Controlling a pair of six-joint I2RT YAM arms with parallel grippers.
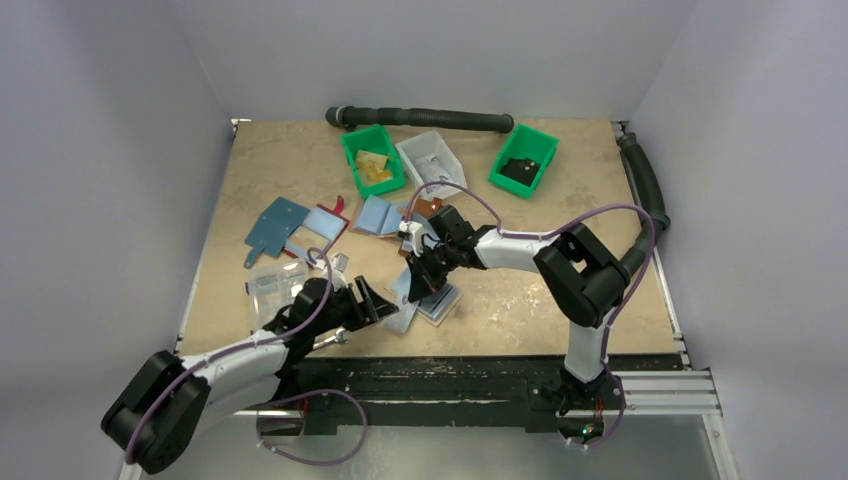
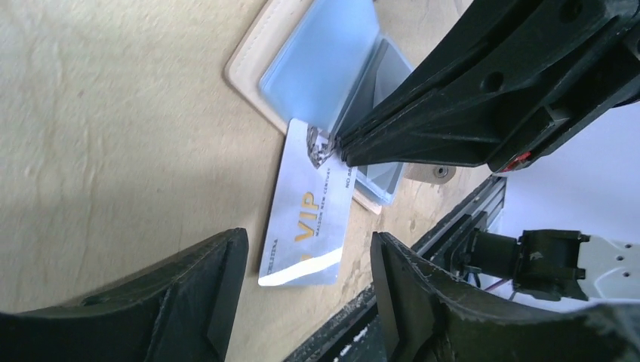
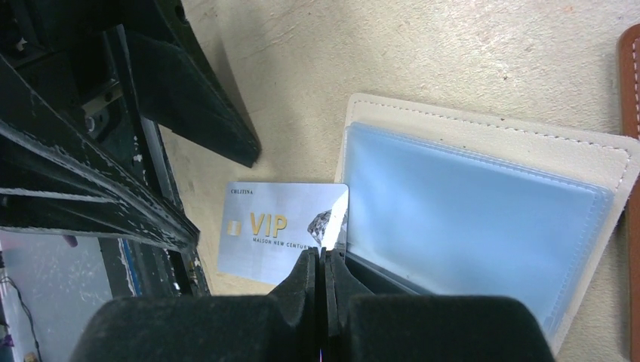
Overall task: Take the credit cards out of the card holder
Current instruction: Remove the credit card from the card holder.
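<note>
The card holder point(image 3: 483, 151), cream-rimmed with a pale blue clear sleeve, lies open on the table near the front edge point(image 1: 440, 303). A silver-blue "VIP" credit card point(image 3: 279, 226) lies flat beside it, almost fully out, its end at the holder's mouth. My right gripper point(image 3: 324, 255) is shut, its tips pinching that end of the card. A dark grey layer point(image 3: 381, 273) shows under the sleeve. My left gripper point(image 2: 309, 302) is open, its fingers either side of the card's free end point(image 2: 306, 226), not touching it.
Two green bins point(image 1: 372, 160) point(image 1: 523, 160) and a clear box point(image 1: 430, 155) stand at the back. Brown wallets with blue lining point(image 1: 380, 215) and a clear plastic piece point(image 1: 275, 285) lie left of centre. A brown leather edge point(image 3: 630, 188) borders the holder. The table's front rail point(image 2: 453, 219) is close.
</note>
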